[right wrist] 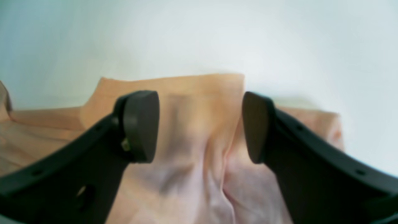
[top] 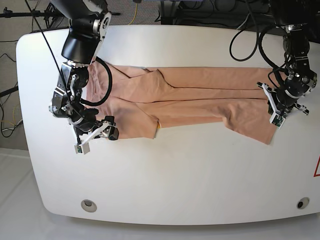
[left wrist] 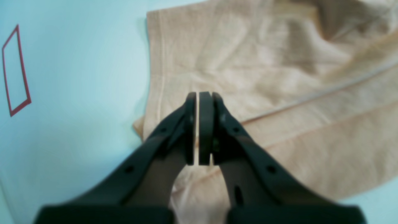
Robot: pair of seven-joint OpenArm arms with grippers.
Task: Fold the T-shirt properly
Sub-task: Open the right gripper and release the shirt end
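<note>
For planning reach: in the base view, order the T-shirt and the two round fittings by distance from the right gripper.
1. T-shirt, beside the right gripper.
2. First round fitting, front edge, same side.
3. Second round fitting, front edge, opposite corner.

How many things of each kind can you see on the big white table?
Salmon-pink cotton T-shirt, folded long: 1
Black robot arms with fingers: 2 (left gripper, right gripper)
Round metal holes near the white table's front edge: 2 ()
Red outline marks: 1
Total: 6
</note>
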